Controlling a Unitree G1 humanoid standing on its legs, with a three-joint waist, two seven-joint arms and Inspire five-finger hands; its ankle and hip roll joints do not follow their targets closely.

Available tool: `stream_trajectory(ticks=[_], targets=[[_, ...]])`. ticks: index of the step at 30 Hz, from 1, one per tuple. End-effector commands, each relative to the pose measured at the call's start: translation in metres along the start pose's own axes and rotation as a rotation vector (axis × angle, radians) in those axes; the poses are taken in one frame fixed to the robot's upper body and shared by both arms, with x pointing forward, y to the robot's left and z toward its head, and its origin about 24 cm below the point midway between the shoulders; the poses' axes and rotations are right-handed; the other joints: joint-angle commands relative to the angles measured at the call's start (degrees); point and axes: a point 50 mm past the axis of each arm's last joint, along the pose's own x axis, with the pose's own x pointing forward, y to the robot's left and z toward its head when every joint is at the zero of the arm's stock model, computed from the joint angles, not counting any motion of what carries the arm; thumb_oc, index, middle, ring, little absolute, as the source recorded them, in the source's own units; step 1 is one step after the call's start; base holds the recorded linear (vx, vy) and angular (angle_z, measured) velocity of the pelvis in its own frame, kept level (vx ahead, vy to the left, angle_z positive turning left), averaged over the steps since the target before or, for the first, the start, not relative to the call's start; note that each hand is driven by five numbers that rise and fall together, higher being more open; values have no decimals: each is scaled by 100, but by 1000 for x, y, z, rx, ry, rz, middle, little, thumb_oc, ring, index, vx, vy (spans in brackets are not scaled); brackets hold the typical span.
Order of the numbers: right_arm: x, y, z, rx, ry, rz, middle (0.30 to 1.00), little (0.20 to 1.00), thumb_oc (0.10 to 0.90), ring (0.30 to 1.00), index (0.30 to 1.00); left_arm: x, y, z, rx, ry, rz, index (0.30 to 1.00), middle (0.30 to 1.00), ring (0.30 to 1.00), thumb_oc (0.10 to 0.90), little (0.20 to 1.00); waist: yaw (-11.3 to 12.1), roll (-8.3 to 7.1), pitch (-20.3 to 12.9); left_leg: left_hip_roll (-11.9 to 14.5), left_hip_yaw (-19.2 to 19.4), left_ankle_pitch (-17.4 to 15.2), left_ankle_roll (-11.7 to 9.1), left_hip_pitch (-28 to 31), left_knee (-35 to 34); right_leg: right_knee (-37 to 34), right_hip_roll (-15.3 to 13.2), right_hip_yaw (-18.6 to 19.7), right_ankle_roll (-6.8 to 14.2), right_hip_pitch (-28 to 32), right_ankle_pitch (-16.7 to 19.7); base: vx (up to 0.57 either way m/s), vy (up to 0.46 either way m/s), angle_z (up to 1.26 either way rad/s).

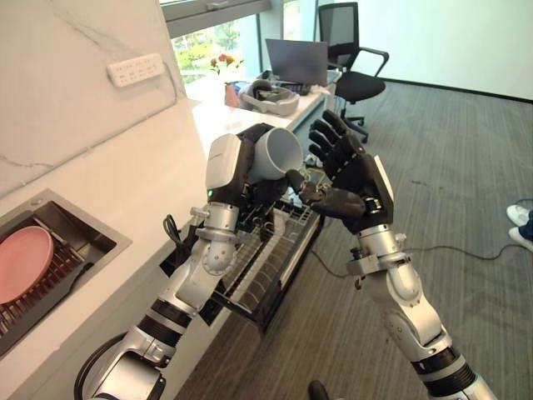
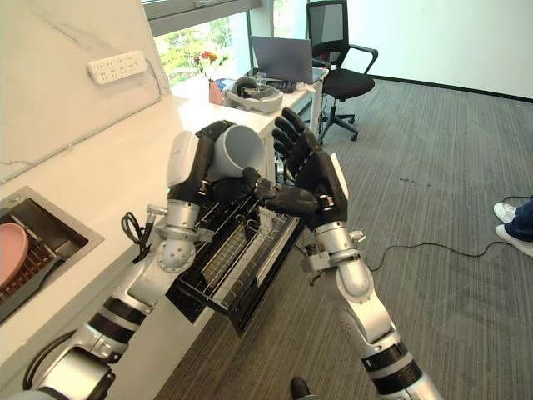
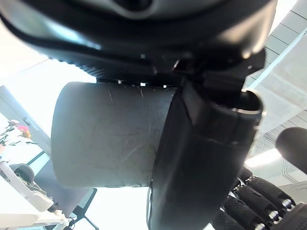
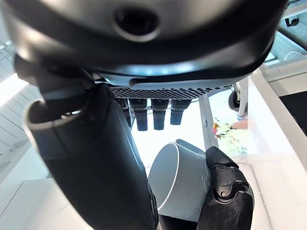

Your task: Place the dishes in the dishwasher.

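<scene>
The left hand (image 1: 250, 171) has its fingers and thumb curled round a grey cup (image 1: 277, 155), holding it up in the air above the pulled-out dishwasher rack (image 1: 266, 258), with the cup tipped on its side so its mouth faces toward the right hand (image 1: 354, 179). The right hand is raised just beside the cup with its fingers straight and spread, and its thumb reaches toward the cup's lower rim; whether the thumb actually touches the cup I cannot tell. The cup looks like a stiff, smooth, thin-walled piece, probably ceramic or hard plastic, so it should be fairly light but slippery and likely to chip or break if it drops onto the wire rack. In the left wrist view the wall shows fine scratches, and the thumb lies across it, so the hold is on the round body. The best place to take it is round the wall near the middle, thumb opposite the fingers, not by the thin rim. A pink plate (image 1: 23, 261) sits in the sink (image 1: 79, 229) on the white counter (image 1: 141, 192), well apart from the hands.
</scene>
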Motion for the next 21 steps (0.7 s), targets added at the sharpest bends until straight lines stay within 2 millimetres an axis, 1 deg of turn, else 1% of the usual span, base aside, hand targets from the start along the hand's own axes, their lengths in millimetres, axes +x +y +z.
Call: stream_trajectory(ticks=[1, 3, 5, 6, 7, 8, 9, 10, 14, 18, 21], targets=[[21, 12, 35, -5, -226, 47, 900, 900, 800, 900, 900, 34, 11, 23, 28, -168, 83, 300, 300, 300, 400, 300, 152, -179, -409, 265, -70, -217, -273, 147, 78, 94, -417, -248, 472, 513, -878, 0, 0, 0], [22, 14, 33, -23, -215, 44, 900, 900, 800, 900, 900, 32, 6, 26, 25, -174, 60, 300, 300, 300, 400, 300, 165, -181, -407, 267, -90, -226, -272, 147, 78, 94, -437, -268, 478, 517, -876, 0, 0, 0], [23, 15, 29, -55, -193, 44, 900, 900, 800, 900, 900, 29, -1, 24, 59, -168, 12, 300, 300, 300, 400, 300, 180, -194, -411, 261, -100, -238, -265, 154, 78, 94, -445, -270, 479, 516, -876, 0, 0, 0], [24, 15, 24, -94, -164, 48, 900, 900, 800, 900, 900, 28, -5, 25, 80, -181, -19, 300, 300, 300, 400, 300, 201, -202, -409, 263, -106, -237, -262, 153, 78, 94, -450, -289, 483, 528, -878, 0, 0, 0], [23, 14, 22, -103, -149, 44, 900, 900, 800, 900, 900, 26, -7, 26, 87, -187, -35, 300, 300, 300, 400, 300, 204, -208, -401, 264, -119, -241, -260, 156, 78, 94, -452, -300, 482, 538, -881, 0, 0, 0], [23, 14, 15, -117, -116, 38, 900, 900, 800, 900, 900, 25, -10, 28, 88, -197, -52, 300, 300, 300, 400, 300, 221, -215, -403, 269, -128, -244, -259, 157, 78, 94, -456, -310, 482, 545, -885, 0, -6, 3], [23, 14, 15, -117, -115, 37, 900, 900, 800, 900, 900, 25, -11, 28, 88, -197, -53, 300, 300, 300, 400, 300, 222, -217, -403, 269, -130, -244, -259, 157, 78, 94, -456, -312, 482, 547, -886, -5, -9, 4], [23, 15, 10, -110, -86, 32, 900, 900, 800, 900, 900, 23, -14, 28, 90, -192, -68, 300, 300, 300, 400, 300, 241, -230, -400, 270, -145, -242, -263, 155, 78, 94, -454, -323, 477, 560, -891, -12, -10, 4], [21, 15, 11, -127, -72, 46, 900, 900, 800, 900, 900, 21, -16, 28, 95, -193, -86, 300, 300, 300, 400, 300, 247, -250, -394, 285, -148, -237, -267, 158, 78, 94, -441, -352, 467, 576, -902, -6, -10, 5], [17, 12, 6, -141, -37, 32, 900, 900, 800, 900, 900, 19, -18, 29, 88, -186, -95, 300, 300, 300, 400, 300, 247, -267, -398, 292, -175, -230, -263, 160, 78, 94, -436, -377, 454, 593, -911, -4, -8, 8], [15, 10, 8, -162, -48, 30, 900, 900, 800, 900, 900, 19, -16, 29, 92, -192, -95, 300, 300, 300, 400, 300, 246, -267, -389, 297, -181, -226, -262, 156, 78, 94, -433, -388, 450, 599, -917, -6, -3, 1]])
